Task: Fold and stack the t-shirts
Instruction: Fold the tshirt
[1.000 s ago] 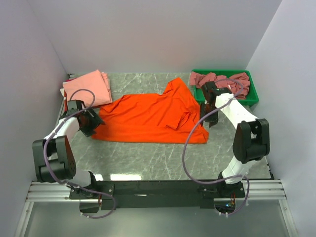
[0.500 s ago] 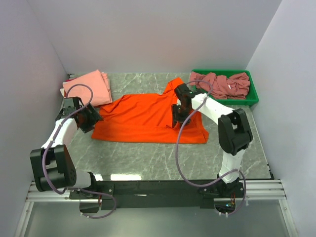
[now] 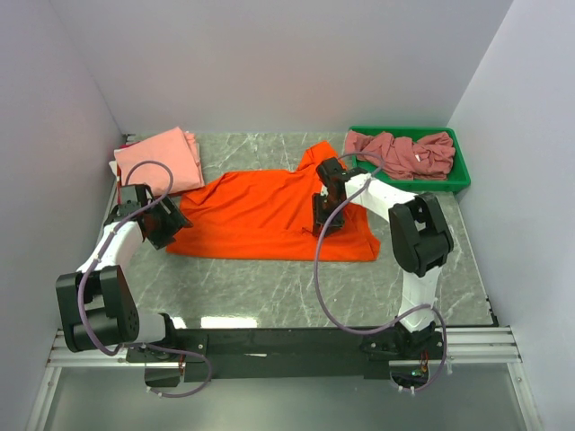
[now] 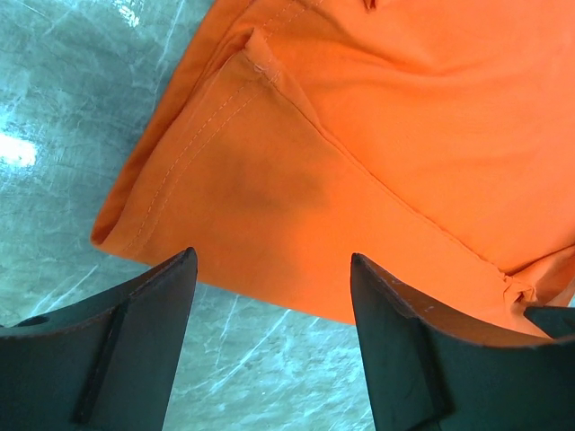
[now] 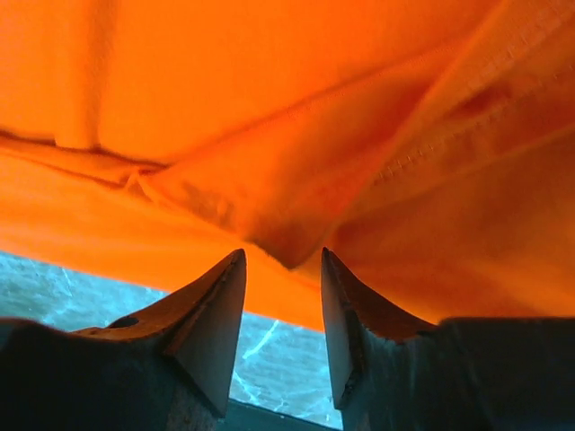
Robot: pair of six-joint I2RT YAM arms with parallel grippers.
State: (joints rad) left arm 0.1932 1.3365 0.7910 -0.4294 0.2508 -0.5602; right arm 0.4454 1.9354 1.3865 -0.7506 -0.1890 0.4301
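A bright orange t-shirt (image 3: 256, 215) lies spread flat in the middle of the table. My left gripper (image 3: 171, 222) hovers at its bottom hem with its jaws wide open; in the left wrist view the hem (image 4: 260, 171) lies just beyond the gripper (image 4: 271, 269). My right gripper (image 3: 323, 223) is low over the shirt's right half. Its jaws (image 5: 281, 260) stand apart, and a bunched fold of orange cloth (image 5: 287, 238) sits right at their tips, not pinched. A salmon-pink t-shirt (image 3: 157, 160) lies folded at the back left. Mauve t-shirts (image 3: 400, 151) lie crumpled in the bin.
The green plastic bin (image 3: 463, 180) stands at the back right against the wall. White walls close in the marble table (image 3: 269, 287) on three sides. The arms' bases and black rail run along the near edge.
My right arm swung left from beside the bin onto the orange shirt's right half and dropped toward a fold. My left gripper shifted slightly at the shirt's bottom hem.
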